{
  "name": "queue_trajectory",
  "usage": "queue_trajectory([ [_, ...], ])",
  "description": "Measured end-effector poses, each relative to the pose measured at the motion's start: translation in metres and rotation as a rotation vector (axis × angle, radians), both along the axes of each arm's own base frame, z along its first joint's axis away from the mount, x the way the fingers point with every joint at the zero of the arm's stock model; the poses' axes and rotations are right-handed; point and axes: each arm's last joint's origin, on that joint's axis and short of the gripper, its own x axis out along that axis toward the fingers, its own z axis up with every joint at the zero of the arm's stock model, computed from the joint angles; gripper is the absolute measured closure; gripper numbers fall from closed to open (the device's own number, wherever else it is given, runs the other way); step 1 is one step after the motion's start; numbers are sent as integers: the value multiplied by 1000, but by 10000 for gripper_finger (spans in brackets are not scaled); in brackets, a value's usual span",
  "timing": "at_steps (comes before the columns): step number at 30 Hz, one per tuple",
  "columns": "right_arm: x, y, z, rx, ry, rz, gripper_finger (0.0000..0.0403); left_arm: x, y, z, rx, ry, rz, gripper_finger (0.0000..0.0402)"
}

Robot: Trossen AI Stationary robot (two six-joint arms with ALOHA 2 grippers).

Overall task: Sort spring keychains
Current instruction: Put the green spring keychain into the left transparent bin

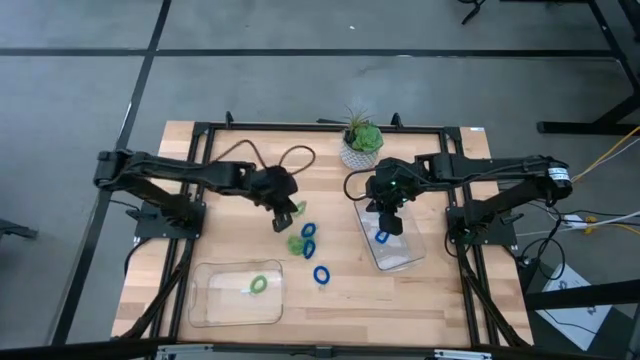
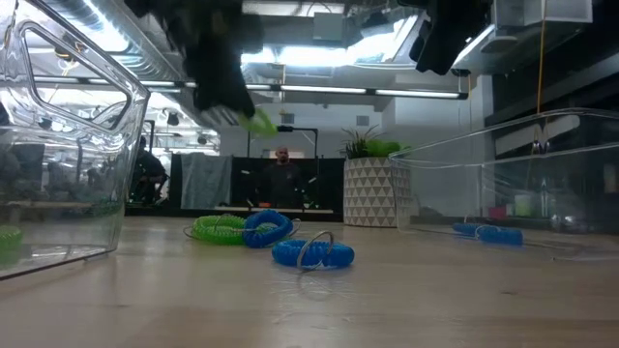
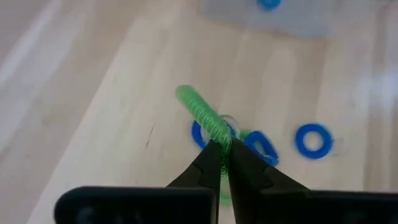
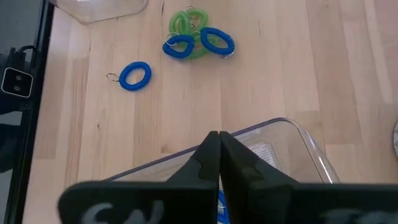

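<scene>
My left gripper is shut on a light green spring keychain, held up in the air to the left of a small pile on the table. The pile is green keychains and two blue ones; another blue one lies apart, nearer the front. The left clear tray holds a green keychain. My right gripper is shut with nothing in it, above the right clear tray, where a blue keychain lies. My left gripper pinches the green keychain's coil between its two fingertips, at one end of the loop. The fingers slant downward from the table's left. The keychain sticks out past the fingertips, lifted clear of the table.
A potted plant in a white patterned pot stands at the back middle, next to the right tray. A dark cable loops across the back of the table. Bare wood lies between the trays toward the front edge.
</scene>
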Motion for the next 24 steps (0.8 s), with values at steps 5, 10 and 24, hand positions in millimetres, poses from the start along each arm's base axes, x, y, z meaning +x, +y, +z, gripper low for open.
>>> queue_trajectory([
  [5,0,0,0,0,-1,0,387,-16,0,27,15,-112,45,394],
  [10,0,0,0,0,-1,0,376,-31,1,47,30,-200,112,394],
  [24,0,0,0,0,-1,0,390,-36,2,70,95,-390,121,394],
])
